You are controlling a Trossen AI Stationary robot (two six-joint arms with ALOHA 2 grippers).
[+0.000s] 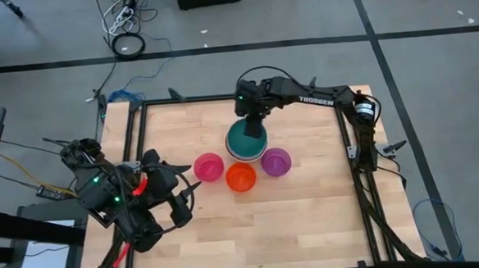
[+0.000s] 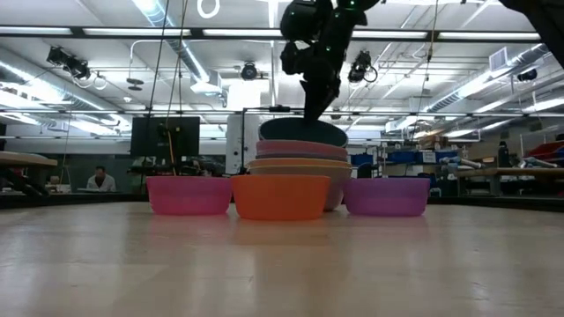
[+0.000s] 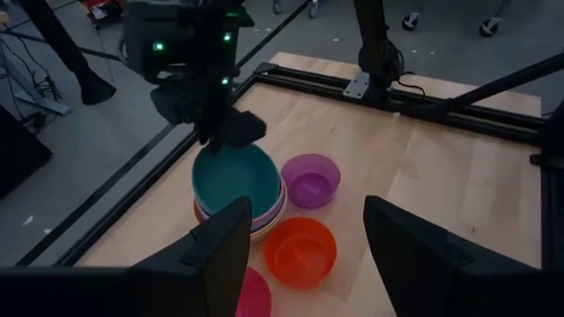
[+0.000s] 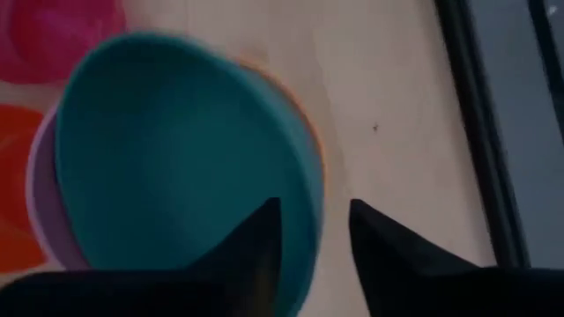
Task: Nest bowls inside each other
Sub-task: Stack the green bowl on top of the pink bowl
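The teal bowl point(image 1: 246, 139) point(image 4: 176, 150) sits on top of a stack of larger bowls point(image 2: 300, 163) at the table's far middle. My right gripper point(image 4: 313, 229) point(image 1: 254, 127) points steeply down at the teal bowl's far rim, open, with one finger inside the rim and one outside. Three smaller bowls stand upright on the table just near of the stack: magenta point(image 1: 209, 166), red-orange point(image 1: 241, 177) and purple point(image 1: 276, 161). My left gripper point(image 3: 304, 229) point(image 1: 186, 202) waits open, raised over the table's near left. My right gripper has its fingers point(image 4: 264, 231) on either side of the teal bowl's far rim point(image 4: 310, 189), coming from above. A gap shows between the fingertips, and I cannot tell whether either finger touches the rim. The bowl rests on the stack.
Black frame rails point(image 1: 221, 98) run along the table's far and side edges. Bare wooden tabletop point(image 1: 310, 220) lies near of the bowls and to their right. Cables and a device point(image 1: 57, 189) lie off the table's left edge.
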